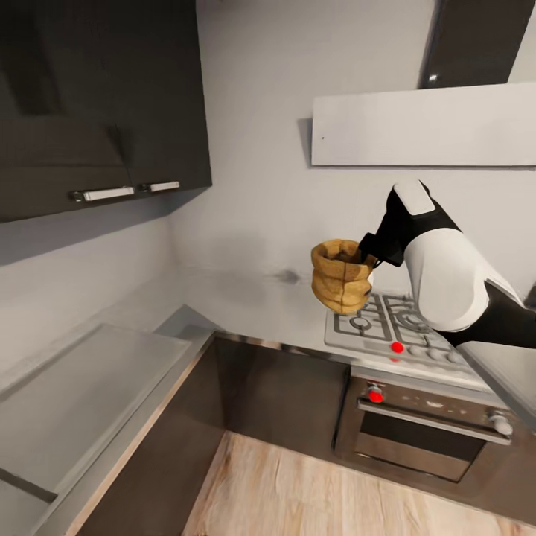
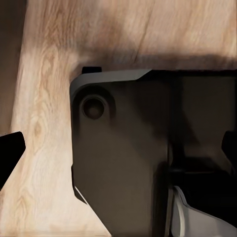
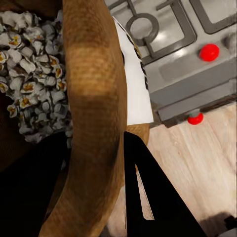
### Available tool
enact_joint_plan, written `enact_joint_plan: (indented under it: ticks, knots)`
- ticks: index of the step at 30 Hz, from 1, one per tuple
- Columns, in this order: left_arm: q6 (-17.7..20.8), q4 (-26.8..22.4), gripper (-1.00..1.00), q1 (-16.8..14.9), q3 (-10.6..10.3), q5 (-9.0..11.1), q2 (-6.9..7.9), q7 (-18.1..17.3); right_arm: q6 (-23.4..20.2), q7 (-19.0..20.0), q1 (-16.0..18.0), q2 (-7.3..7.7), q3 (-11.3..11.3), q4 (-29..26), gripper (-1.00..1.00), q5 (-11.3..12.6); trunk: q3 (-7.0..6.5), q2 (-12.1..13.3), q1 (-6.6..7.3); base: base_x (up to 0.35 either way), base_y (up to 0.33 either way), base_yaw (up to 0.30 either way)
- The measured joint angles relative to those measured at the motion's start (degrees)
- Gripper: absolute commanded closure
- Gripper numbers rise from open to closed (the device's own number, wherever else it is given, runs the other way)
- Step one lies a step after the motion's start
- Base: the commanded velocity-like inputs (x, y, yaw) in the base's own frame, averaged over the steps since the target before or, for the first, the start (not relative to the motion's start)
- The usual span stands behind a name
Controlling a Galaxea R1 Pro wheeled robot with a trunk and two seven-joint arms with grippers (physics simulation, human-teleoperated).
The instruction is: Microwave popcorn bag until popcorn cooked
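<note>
The popcorn bag (image 1: 341,275) hangs in the air beside the gas hob (image 1: 394,327), its rolled rim clamped by the right tool (image 1: 370,259). White popped kernels (image 3: 29,74) fill it. The left tool's state cannot be told.

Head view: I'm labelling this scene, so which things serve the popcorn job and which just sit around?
Job:
- popcorn bag, held in the air by its rim
- right claw, shut on it
- steel countertop

Just there:
- gas hob
- oven
- wall cabinets
</note>
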State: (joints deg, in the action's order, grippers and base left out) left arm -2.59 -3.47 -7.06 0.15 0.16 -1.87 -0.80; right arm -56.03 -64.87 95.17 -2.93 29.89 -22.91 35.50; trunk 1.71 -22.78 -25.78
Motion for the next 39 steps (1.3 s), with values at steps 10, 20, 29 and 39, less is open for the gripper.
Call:
enact_joint_plan:
  ticks: [10,20,29,39]
  knots:
    - [-0.09,0.00,-1.00,0.31,-0.07,-0.04,-0.05,0.36,-0.75,0.28,-0.37,-0.38,-0.23,0.15,1.00,-0.07,0.00,0.00,0.00,-0.343,-0.061,-0.299]
    - [-0.54,-0.13,-1.00,2.19,-0.03,-0.02,-0.14,0.53,-1.75,0.61,-1.05,-0.60,-0.40,0.35,1.00,-0.14,0.01,-0.01,0.02,-0.110,-0.104,-0.300]
    - [-0.55,-0.17,-1.00,2.54,0.08,0.24,-0.35,0.66,-2.54,0.68,-1.21,-1.78,-0.50,0.85,1.00,-0.16,0.00,-0.01,0.01,-0.167,-0.311,-0.300]
    - [-0.55,-0.32,-1.00,2.53,0.84,0.24,-0.41,0.77,-3.68,0.64,-1.42,-2.59,-0.59,0.88,1.00,-0.30,0.00,-0.01,0.01,-0.228,-0.288,-0.300]
